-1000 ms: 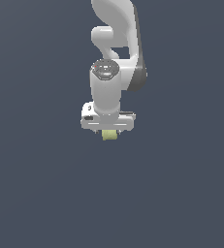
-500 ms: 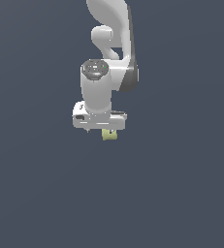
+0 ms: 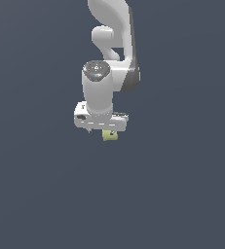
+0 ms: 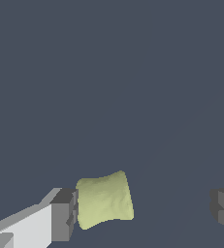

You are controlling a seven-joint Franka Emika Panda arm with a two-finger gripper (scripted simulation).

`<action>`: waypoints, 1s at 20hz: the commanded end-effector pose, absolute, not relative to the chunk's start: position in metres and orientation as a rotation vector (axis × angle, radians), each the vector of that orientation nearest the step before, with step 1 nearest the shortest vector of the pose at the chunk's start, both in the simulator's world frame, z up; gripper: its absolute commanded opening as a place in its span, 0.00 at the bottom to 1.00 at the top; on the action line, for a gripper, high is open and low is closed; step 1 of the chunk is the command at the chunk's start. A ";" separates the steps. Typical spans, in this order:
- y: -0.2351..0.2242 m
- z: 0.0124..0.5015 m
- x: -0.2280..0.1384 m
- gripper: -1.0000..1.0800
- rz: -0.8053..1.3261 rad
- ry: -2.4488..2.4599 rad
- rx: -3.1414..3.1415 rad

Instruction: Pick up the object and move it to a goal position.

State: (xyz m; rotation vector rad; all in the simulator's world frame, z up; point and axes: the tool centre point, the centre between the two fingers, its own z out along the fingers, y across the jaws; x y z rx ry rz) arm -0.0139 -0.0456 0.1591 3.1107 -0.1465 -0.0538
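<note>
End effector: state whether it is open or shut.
Open. In the wrist view the end effector has its fingers wide apart: one finger touches the yellow-green cylinder, while a clear gap separates the other from it.

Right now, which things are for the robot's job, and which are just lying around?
For the job:
- the yellow-green stubby cylinder, resting against one finger
- the gripper, jaws wide apart

Just lying around:
- nothing else shows, only plain dark ground
</note>
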 end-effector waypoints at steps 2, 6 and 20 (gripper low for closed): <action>-0.043 0.156 -0.016 0.96 -0.052 -0.223 3.108; -0.040 0.151 -0.020 0.96 -0.048 -0.345 3.099; -0.028 0.131 -0.037 0.96 -0.034 -0.909 2.992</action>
